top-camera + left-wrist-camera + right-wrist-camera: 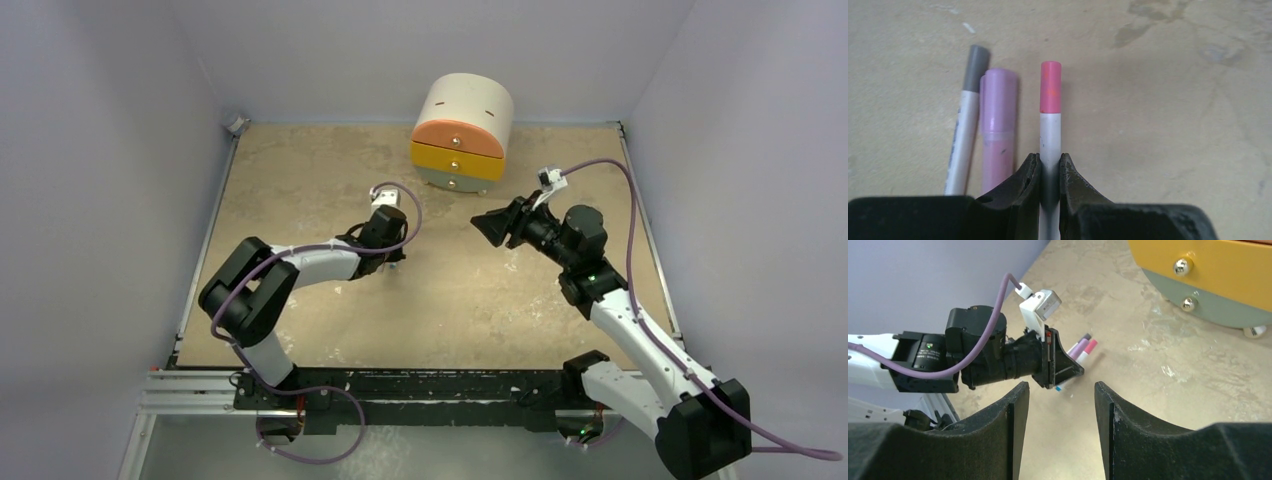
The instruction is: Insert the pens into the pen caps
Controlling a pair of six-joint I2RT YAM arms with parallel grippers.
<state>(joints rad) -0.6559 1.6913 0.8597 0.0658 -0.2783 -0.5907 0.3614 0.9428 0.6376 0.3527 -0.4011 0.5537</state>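
In the left wrist view my left gripper [1050,159] is shut on a white pen [1050,135] whose far end carries a reddish-pink pen cap [1050,86]. To its left on the table lie a thicker pink pen [997,160] with a purple cap [998,99] and a slim white pen [961,145] with a dark grey cap [976,66]. My right gripper [1060,390] hangs open and empty, apart from the left gripper [1060,365], facing it. The capped ends [1084,347] poke out beyond the left gripper, and a blue pen end [1060,387] shows under it. From the top view the pens are hidden by the left gripper [388,250].
A round drawer unit [462,130] with orange, yellow and grey-green drawers stands at the back centre, close behind the right gripper [492,226]. Its knobs [1182,267] show in the right wrist view. Walls enclose the tan table [450,310] on three sides.
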